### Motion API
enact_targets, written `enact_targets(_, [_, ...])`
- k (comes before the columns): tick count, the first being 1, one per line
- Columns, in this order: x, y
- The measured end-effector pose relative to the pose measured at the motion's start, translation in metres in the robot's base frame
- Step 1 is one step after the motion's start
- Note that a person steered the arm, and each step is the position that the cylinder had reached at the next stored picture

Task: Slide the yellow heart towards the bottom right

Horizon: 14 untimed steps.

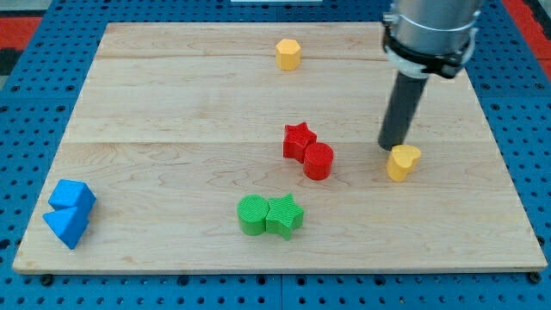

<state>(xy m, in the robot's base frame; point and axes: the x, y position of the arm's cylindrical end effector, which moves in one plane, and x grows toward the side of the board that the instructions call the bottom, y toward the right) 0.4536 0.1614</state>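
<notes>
The yellow heart (402, 162) lies on the wooden board (172, 129), right of centre. My tip (393, 145) stands at the heart's upper left edge, touching it or nearly so. The dark rod rises from there to the arm's grey body at the view's top right.
A yellow hexagon (287, 53) sits near the top middle. A red star (298, 139) and a red cylinder (318, 161) touch each other left of the heart. A green cylinder (253, 214) and a green star (285, 215) sit together below them. Two blue blocks (70, 211) lie at the bottom left.
</notes>
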Motion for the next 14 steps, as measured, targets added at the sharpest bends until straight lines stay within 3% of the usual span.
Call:
enact_targets(2, [0.019,0.046])
enact_targets(4, [-0.017,0.019])
enact_targets(6, [0.011,-0.025])
enact_targets(7, [0.029,-0.013])
enact_targets(9, [0.013,-0.004])
enact_targets(12, [0.046,0.014])
enact_targets(14, [0.041,0.050])
